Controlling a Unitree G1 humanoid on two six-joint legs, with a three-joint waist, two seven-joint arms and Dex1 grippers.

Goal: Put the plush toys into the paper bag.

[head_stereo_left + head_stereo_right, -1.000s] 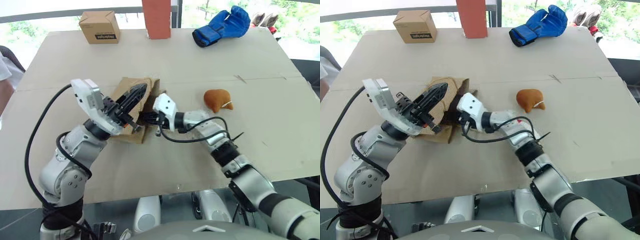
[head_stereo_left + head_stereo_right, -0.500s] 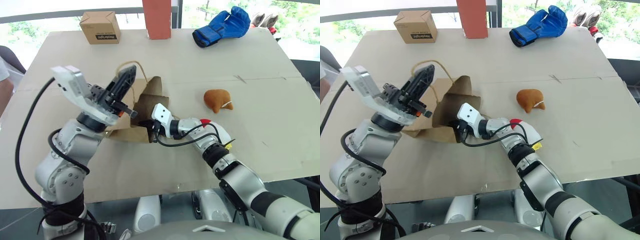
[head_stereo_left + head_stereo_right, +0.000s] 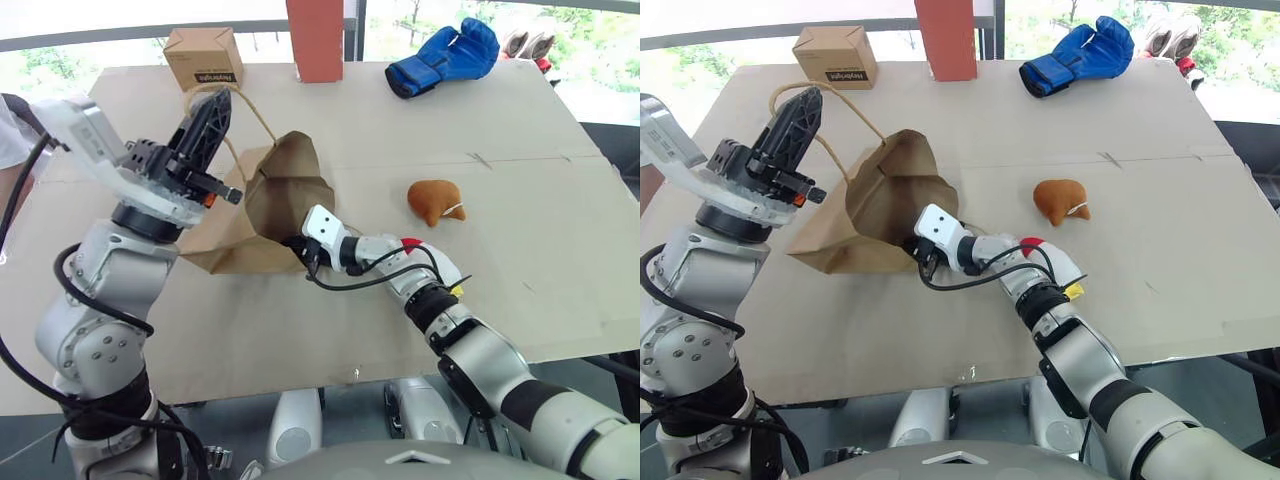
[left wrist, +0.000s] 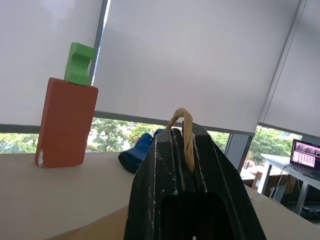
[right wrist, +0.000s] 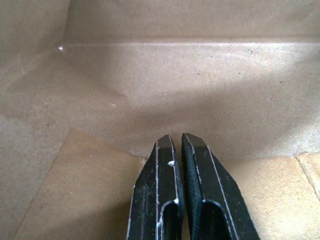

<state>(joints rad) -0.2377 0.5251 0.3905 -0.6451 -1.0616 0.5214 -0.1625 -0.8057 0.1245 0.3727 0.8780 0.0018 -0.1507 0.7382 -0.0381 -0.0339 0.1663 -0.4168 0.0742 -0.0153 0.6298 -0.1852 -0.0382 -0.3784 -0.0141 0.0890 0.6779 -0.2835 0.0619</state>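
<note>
The brown paper bag (image 3: 262,200) lies on its side on the table, its mouth facing right and held up. My left gripper (image 3: 207,122) is raised above it, shut on one tan cord handle (image 4: 188,142). My right gripper (image 5: 176,141) is shut with nothing in it, and its tips are inside the bag's mouth, over the bag's lower wall. An orange-brown plush toy (image 3: 435,199) sits on the table to the right of the bag. The white plush toy lies under my right forearm, with its red end (image 3: 411,243), part of its white body and its yellow tip (image 3: 456,290) showing.
At the table's far edge stand a small printed cardboard box (image 3: 203,57), a red-orange block (image 3: 315,38) with a green piece (image 4: 80,63) on top, and a blue padded glove (image 3: 445,55). A person's sleeve (image 3: 10,115) shows at the left edge.
My left gripper has risen and moved left with the handle, pulling the bag's upper side up and opening its mouth. My right gripper has sunk into the mouth.
</note>
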